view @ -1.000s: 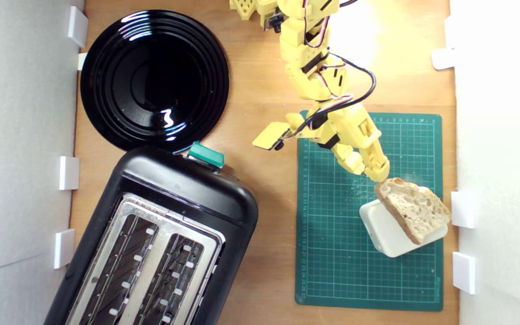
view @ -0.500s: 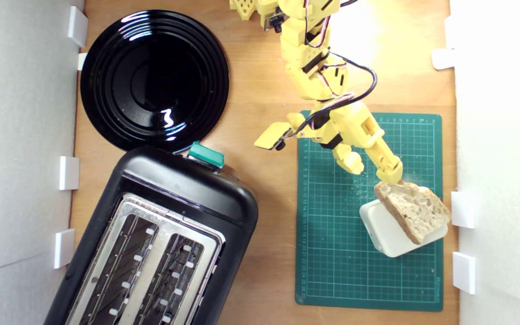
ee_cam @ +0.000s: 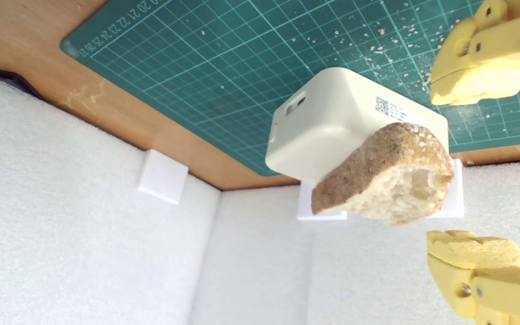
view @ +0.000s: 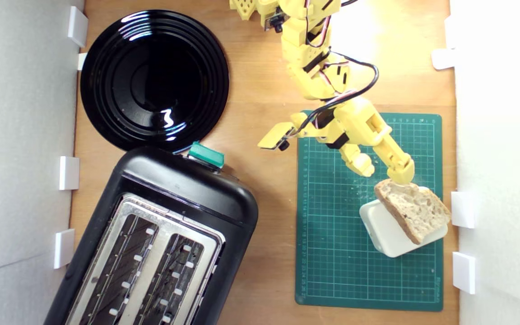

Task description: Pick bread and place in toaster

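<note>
End effector (view: 387,173) gapes wide, empty, angled down, straddling the bread's (view: 413,214) crust end.

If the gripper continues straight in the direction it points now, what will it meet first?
Most likely the bread, which lies ahead of the open gripper and leans on the white block. The exterior view agrees, though depth is hard to judge.

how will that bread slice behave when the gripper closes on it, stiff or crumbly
Probably fairly stiff: the bread keeps its shape while overhanging the white block. Its holey crumb suggests it is light and may crush if squeezed hard. Crumbs scattered on the green mat hint that it sheds. Perched on the block, it could tip if the open gripper nudges it.
</note>
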Robot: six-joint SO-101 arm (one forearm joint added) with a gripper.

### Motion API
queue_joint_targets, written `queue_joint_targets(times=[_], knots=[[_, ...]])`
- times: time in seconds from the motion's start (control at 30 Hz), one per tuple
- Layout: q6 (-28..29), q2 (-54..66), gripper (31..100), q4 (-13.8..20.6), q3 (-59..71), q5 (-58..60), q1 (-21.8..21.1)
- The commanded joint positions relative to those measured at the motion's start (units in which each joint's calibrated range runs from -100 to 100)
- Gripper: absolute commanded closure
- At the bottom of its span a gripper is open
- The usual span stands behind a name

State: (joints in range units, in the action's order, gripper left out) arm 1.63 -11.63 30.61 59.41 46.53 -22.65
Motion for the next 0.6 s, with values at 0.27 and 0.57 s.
queue_joint_targets(times=[0.27, 0.57], knots=[[-0.51, -5.25, 39.9, -3.77, -7.52, 2.11, -2.0], [-0.98, -8.83, 39.9, -7.31, -12.25, 1.94, -3.61]])
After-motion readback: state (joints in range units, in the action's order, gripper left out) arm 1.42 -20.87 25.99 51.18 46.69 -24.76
